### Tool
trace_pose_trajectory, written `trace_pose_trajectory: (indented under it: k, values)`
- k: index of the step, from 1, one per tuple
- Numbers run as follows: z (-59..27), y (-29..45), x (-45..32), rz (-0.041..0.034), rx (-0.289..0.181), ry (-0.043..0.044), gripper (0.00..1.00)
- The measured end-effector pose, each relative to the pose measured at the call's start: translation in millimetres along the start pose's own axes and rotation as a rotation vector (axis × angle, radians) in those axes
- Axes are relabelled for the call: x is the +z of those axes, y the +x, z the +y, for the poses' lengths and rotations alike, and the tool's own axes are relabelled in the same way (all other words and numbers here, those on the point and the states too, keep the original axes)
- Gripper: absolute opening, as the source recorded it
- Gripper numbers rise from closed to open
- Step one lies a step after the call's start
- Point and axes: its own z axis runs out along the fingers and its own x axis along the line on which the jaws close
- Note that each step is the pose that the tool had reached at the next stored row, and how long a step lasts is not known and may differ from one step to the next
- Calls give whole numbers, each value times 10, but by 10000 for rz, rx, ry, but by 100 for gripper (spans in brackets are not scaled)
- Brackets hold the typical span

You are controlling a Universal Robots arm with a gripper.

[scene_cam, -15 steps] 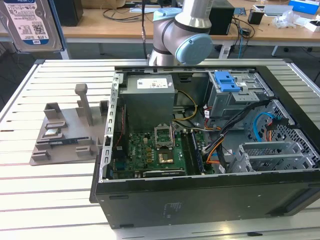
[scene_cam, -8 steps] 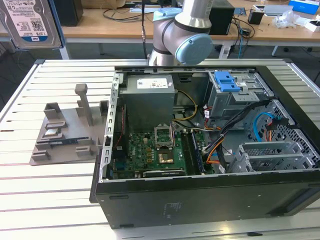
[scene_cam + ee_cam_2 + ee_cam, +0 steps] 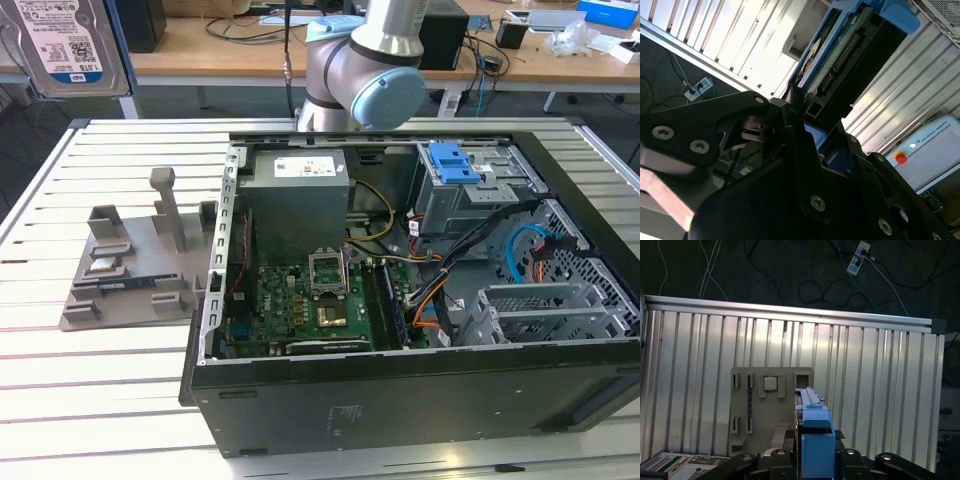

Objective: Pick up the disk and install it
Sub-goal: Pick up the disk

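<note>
The disk (image 3: 68,42), a silver drive with a blue-and-white label and a blue rail along its edge, hangs high at the exterior view's top left, above the table. In the first wrist view the disk (image 3: 814,432) stands edge-on with its blue rail towards the camera, and my gripper (image 3: 815,462) is shut on it from both sides. The second wrist view shows the disk (image 3: 850,55) reaching out past the black fingers (image 3: 790,125). It is over the grey holder fixture (image 3: 771,405), well above it.
The open computer case (image 3: 420,390) lies on the slatted table (image 3: 90,400), with the grey drive cage and its blue latch (image 3: 455,165), the power-supply box (image 3: 298,195) and the motherboard (image 3: 320,305) inside. The fixture (image 3: 130,270) sits to the case's left in the exterior view. The arm's base and shoulder stand behind the case.
</note>
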Motion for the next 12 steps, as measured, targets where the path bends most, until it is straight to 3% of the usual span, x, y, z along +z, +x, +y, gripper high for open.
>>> trace_pose_trajectory:
  k: [8,12]
  values:
    - [-321,27,-10,-1,0,-18,36]
    - [-568,48,-17,-3,0,-40,36]
